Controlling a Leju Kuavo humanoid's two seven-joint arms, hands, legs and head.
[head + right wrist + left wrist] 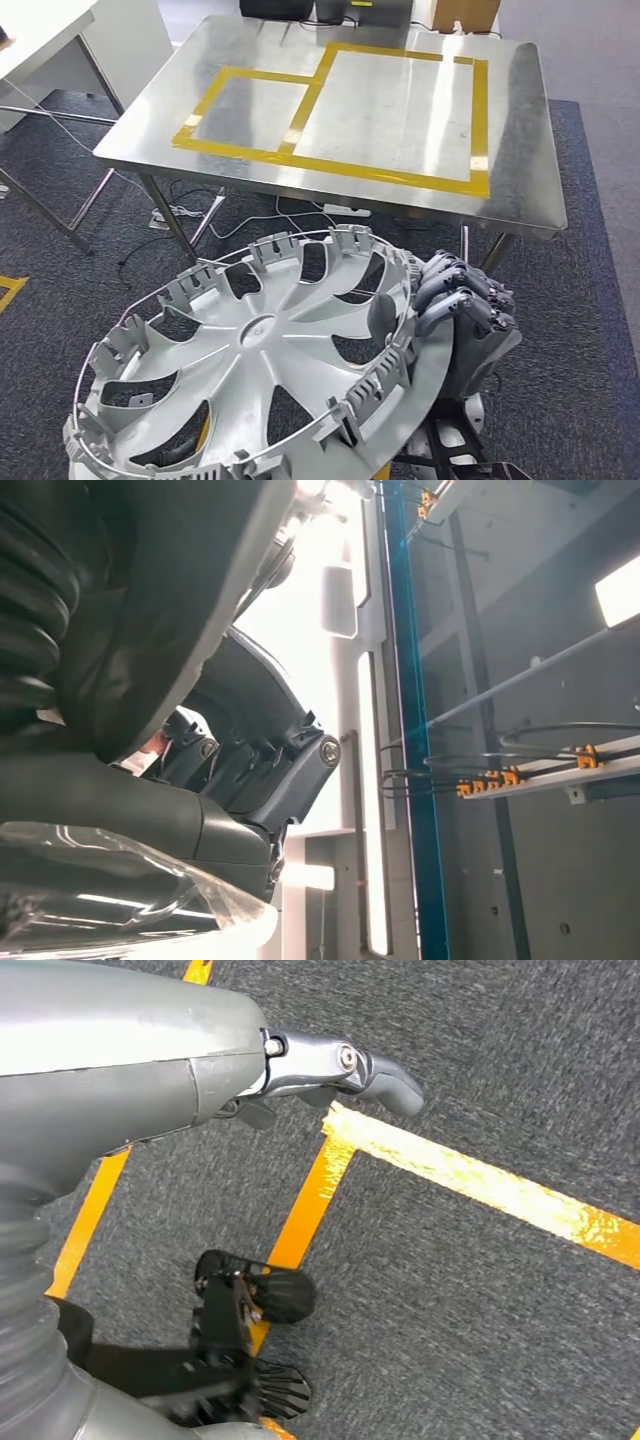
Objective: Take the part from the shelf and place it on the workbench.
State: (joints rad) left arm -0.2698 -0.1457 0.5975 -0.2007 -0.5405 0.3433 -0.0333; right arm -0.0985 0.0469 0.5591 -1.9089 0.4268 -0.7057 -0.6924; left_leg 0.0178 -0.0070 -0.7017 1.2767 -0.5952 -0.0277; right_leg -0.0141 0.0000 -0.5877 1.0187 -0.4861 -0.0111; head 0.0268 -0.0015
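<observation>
Transport step: the right hand (464,305) grips the rim of the part (256,360) (a silver wheel cover), carried tilted short of the surface (521,130). The left hand (332,1065) hangs, fingers apart, holding nothing. Next move calls for advancing and lowering the part flat inside 1 taped rectangle (392,110).

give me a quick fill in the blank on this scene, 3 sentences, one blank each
1. The robot's right hand grips the rim of the silver plastic wheel cover on the robot's ____ side.
2. The rectangles on the steel workbench are marked in ____ tape.
3. The left hand hangs over dark grey ____.

Missing words: right; yellow; carpet
</observation>
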